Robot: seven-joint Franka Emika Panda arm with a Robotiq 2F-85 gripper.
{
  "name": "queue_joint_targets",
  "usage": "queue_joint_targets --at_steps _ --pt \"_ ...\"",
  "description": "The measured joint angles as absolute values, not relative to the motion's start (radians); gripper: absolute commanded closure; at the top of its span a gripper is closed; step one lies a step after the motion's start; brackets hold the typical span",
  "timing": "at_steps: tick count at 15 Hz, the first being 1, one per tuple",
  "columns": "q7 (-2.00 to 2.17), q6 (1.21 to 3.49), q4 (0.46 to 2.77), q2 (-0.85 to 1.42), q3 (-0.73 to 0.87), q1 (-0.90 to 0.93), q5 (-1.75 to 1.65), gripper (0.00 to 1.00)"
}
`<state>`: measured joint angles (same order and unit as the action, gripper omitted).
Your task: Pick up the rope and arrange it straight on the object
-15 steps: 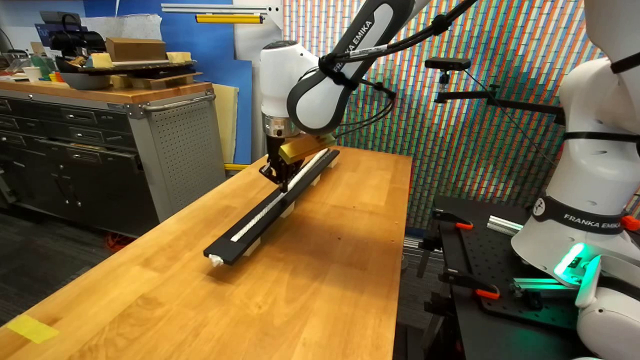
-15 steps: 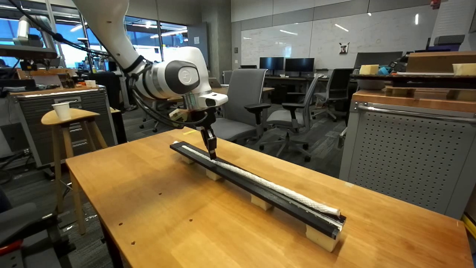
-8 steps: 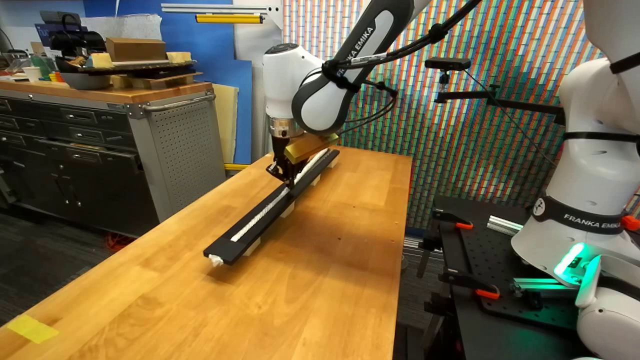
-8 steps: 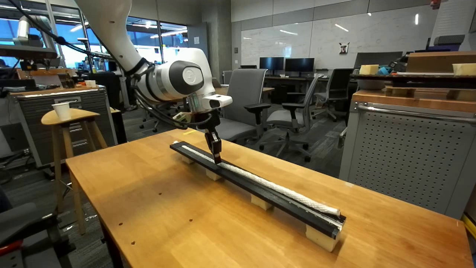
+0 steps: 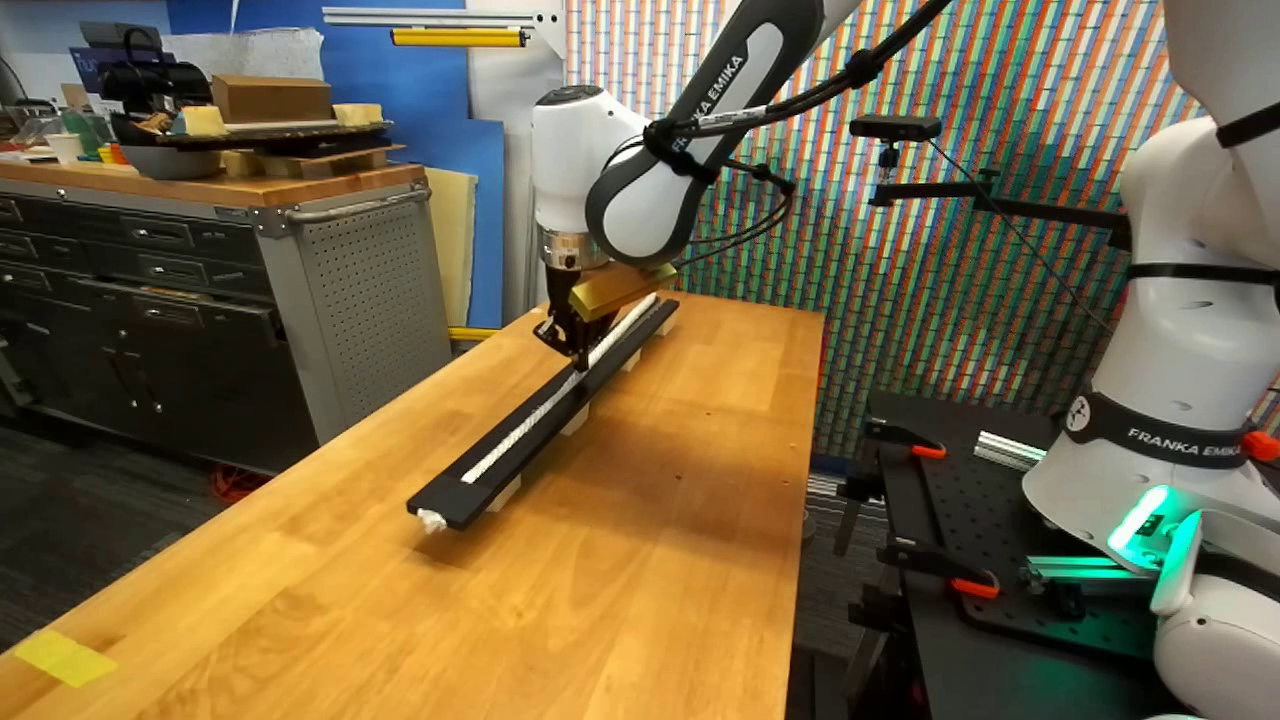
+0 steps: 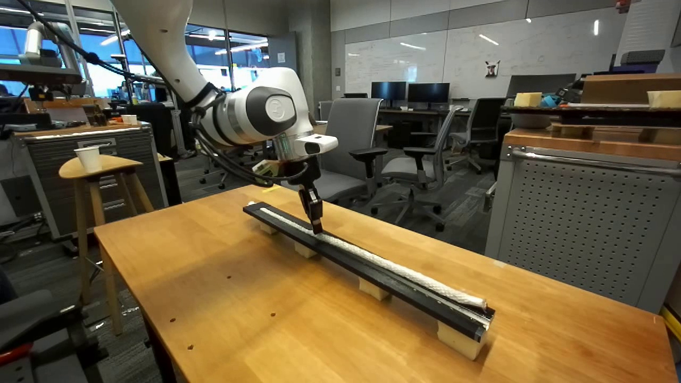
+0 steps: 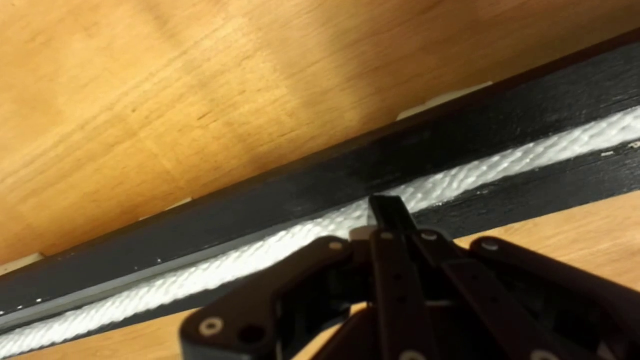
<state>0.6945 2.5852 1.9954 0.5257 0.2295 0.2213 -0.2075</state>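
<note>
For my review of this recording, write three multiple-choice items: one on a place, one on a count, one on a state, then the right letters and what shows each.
1. Where does the rope lie?
A: crosswise over the bar
B: along the top of the bar
C: well away from the bar

2. How many blocks show under the bar?
A: two
B: seven
C: four

3. How does the end effector stand?
A: shut
B: half open
C: wide open

1 B: it runs lengthwise in both exterior views.
2 C: four appear in both exterior views.
3 A: its jaws meet in the wrist view.

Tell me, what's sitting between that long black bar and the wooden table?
Four pale blocks sit there, spaced along the black bar and propping it above the wooden table. Both exterior views show them.
</note>
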Motion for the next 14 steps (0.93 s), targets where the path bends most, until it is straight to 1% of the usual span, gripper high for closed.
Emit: queue_joint_targets --at_steps 14 --pt "0.682 2.577 1.970 0.561 0.205 0.178 -0.139 1.00"
